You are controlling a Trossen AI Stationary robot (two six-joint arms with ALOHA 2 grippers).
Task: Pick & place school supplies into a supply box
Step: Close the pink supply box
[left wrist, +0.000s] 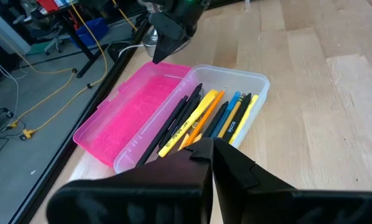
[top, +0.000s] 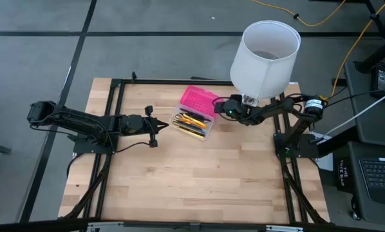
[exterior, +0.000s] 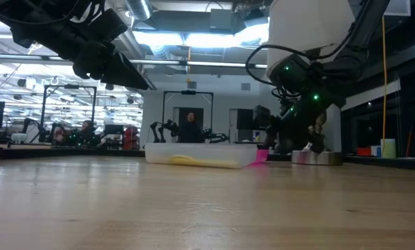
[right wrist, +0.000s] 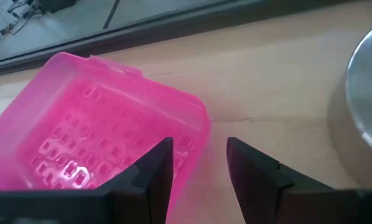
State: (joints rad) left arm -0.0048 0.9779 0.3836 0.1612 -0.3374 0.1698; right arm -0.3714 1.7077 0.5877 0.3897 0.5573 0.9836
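On the table (top: 199, 174) a white lamp (top: 264, 57) stands at the far edge toward the right, and beside it the box (top: 195, 113) lies open, pink half (right wrist: 93, 134) farther back and clear half (left wrist: 248, 81) nearer. The supplies (left wrist: 201, 121) (pens and pencils in black, yellow, orange and blue) lie in the clear half. The left gripper (top: 156, 125), closed and empty, hovers just left of the box, while the right gripper (right wrist: 198, 165), fingers apart and holding nothing, sits at the pink half's corner.
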